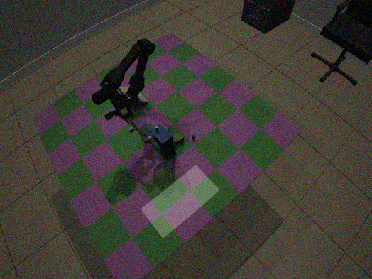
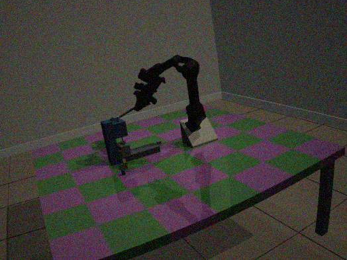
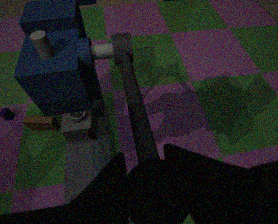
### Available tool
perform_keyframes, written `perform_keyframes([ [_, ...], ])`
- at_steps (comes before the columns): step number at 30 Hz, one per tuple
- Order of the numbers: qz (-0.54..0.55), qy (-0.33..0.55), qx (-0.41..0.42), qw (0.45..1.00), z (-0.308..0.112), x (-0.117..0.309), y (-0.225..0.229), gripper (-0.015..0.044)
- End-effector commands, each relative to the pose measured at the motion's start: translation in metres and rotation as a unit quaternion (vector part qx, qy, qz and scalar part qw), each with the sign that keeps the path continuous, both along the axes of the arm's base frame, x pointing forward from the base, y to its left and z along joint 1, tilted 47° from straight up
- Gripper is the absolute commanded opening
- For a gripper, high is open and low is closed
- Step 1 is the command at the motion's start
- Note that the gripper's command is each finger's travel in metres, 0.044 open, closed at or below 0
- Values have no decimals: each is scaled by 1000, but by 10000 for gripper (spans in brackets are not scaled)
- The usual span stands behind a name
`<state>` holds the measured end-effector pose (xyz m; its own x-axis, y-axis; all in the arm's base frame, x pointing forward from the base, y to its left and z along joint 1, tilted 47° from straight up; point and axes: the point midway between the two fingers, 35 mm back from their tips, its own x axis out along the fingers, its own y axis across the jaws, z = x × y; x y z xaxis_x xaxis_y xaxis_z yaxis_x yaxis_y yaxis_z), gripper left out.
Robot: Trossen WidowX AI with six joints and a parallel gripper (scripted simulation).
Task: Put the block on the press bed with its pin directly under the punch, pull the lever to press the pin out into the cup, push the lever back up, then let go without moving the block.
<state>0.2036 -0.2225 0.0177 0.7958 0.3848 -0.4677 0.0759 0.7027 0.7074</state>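
The blue press (image 1: pixel 162 134) (image 2: pixel 114 128) (image 3: pixel 52 75) stands on the table. Its lever (image 2: pixel 126 112) (image 3: pixel 135 102) slants up from the hub at the press's side. My gripper (image 2: pixel 134 109) (image 3: pixel 144 155) is shut on the lever's free end, above and beside the press. A small greyish block (image 2: pixel 124 148) (image 3: pixel 76 126) sits on the press bed (image 2: pixel 144 151) (image 3: pixel 87 162), below the press head. The thin punch (image 2: pixel 122 139) shows just over the block. A pale rod (image 1: pixel 156 127) (image 3: pixel 42 44) sticks up from the head. The pin cannot be made out, and no cup is clearly recognisable.
An orange-brown piece (image 1: pixel 179 140) (image 2: pixel 124 161) (image 3: pixel 40 122) lies beside the bed near the block. A small dark blue object (image 1: pixel 193 137) (image 2: pixel 123 173) (image 3: pixel 7 114) is just beyond it. The arm's pale base (image 2: pixel 203 132) stands past the bed's far end.
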Motion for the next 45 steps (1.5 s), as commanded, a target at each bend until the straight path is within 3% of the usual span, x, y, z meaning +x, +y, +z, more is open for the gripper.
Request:
perform_keyframes([
  [1,8,15,4,1000,-8,-2,8,0],
  [45,8,15,4,1000,-24,-2,24,0],
])
